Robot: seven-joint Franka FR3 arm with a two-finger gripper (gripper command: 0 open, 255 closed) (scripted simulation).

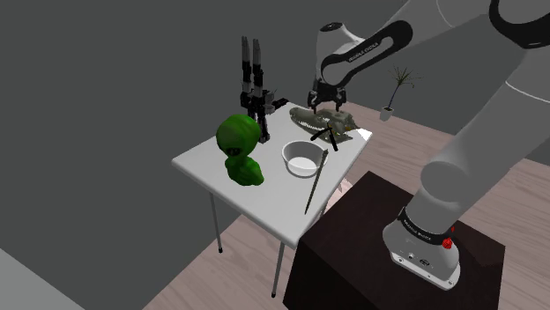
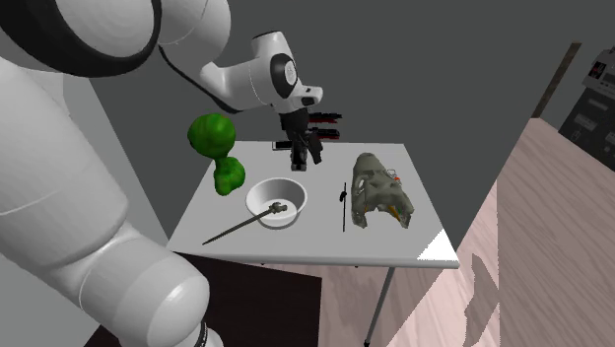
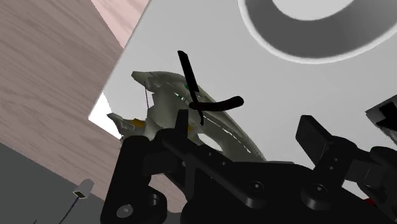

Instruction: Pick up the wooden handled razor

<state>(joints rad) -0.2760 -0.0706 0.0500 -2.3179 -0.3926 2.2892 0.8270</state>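
The razor (image 3: 189, 77) is a thin black straight razor, folded half open. It stands upright on the white table (image 2: 325, 246) against a grey-green skull-like model (image 2: 379, 189). In the second exterior view the razor (image 2: 344, 207) rests between the skull and a white bowl (image 2: 258, 194). In the shoulder view it is a small dark cross (image 1: 323, 133) at the skull's near side. My gripper (image 3: 247, 130) is open, its fingers wide apart, and holds nothing. It hangs above the table (image 2: 304, 155), a short way off the razor, and sits over the skull (image 1: 324, 99) in the shoulder view.
A long thin stick (image 2: 237, 229) leans on the bowl's rim. A green alien bust (image 1: 239, 148) and a black robot toy (image 1: 255, 86) stand at the table's back. The dark stand (image 1: 370, 238) adjoins the table. A potted plant (image 1: 394, 92) stands far off.
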